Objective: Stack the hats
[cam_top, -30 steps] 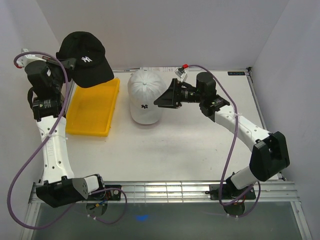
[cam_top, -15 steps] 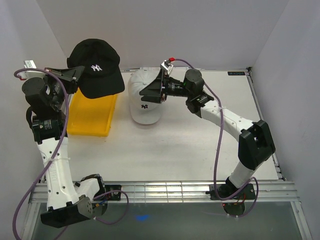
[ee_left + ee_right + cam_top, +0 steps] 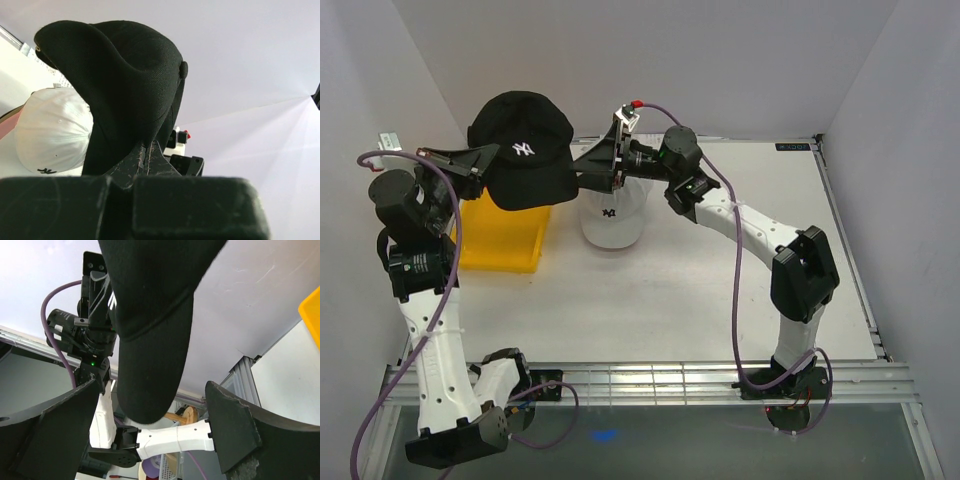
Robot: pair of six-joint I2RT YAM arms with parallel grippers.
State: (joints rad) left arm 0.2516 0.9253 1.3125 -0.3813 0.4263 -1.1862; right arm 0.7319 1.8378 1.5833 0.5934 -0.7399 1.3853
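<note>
yellow tray (image 3: 505,240) | rectangular, lying flat (far end covered) | on white table (image 3: 720,290), left side

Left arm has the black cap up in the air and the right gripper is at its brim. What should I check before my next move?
1. Left gripper hold on the black cap: ok, shut on the cap's edge.
2. Right gripper open: ok, fingers spread wide.
3. Brim between the right fingers: ok in the right wrist view; how deep, cannot tell.
4. White cap crown up on the table: ok, partly hidden by the right arm.
5. Black cap over the white cap: not ok, it hangs to the left, above the yellow tray.
</note>
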